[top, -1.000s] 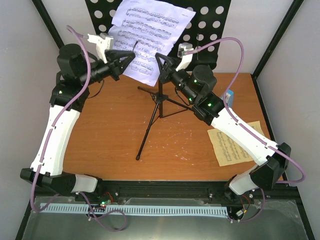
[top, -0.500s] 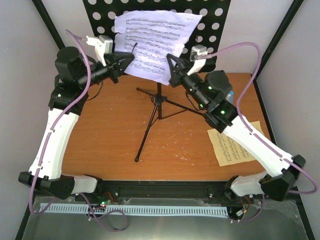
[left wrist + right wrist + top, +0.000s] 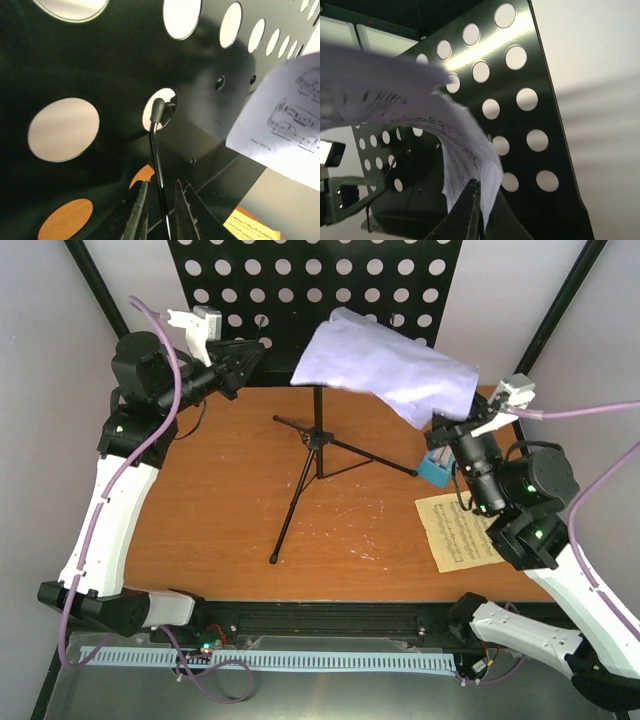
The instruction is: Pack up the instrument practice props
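The black music stand's holed desk [image 3: 300,280] rises at the back on its tripod [image 3: 310,455]. My right gripper [image 3: 442,424] is shut on an edge of the white sheet-music page [image 3: 385,365], which hangs curled in the air in front of the desk's lower right part. In the right wrist view the page [image 3: 465,145] is pinched at my fingertips [image 3: 479,186]. My left gripper [image 3: 256,350] sits at the desk's left part. Its jaws [image 3: 160,186] stand slightly open around the thin black retainer wire [image 3: 157,145]. The blue metronome [image 3: 435,472] and yellow page [image 3: 465,530] lie on the table at the right.
The wooden table [image 3: 230,530] is fenced by a black frame with posts [image 3: 95,285] at the back corners. Tripod legs spread across the table's middle. A cable tray [image 3: 300,660] runs along the near edge.
My right gripper has pulled the white page off the desk and swung it right and toward the near side. The left gripper's jaws have parted a little; that arm stays by the desk.
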Motion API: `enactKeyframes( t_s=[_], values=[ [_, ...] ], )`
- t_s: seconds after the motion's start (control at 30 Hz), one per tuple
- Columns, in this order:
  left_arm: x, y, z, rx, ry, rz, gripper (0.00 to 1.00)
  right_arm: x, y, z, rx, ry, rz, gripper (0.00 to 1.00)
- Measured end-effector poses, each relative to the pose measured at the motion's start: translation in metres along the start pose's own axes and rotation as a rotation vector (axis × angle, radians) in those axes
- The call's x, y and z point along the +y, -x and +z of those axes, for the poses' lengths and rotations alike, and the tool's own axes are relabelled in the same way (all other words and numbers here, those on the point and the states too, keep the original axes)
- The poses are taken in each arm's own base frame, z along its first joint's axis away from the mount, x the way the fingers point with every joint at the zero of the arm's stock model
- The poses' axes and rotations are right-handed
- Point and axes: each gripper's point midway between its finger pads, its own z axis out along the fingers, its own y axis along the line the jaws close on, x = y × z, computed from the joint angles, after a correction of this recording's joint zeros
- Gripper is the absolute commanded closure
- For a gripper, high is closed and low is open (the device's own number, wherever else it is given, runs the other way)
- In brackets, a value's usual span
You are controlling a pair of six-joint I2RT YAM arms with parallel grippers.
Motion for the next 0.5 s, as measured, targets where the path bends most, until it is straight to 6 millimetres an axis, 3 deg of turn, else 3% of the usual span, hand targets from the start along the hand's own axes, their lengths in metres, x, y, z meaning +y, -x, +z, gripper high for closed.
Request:
enactKeyframes(
  t_s=[0.27, 0.5],
  values=[
    [0.002, -0.006, 0.000, 0.015, 0.005, -0.008, 0.35, -0.001, -0.015, -0.038, 0.120, 0.051, 0.008, 0.97],
    [-0.012, -0.032, -0.028, -0.001, -0.007, 0.036, 0.06, 0.011, -0.032, -0.079, 0.246, 0.179, 0.058, 0.97]
  ],
)
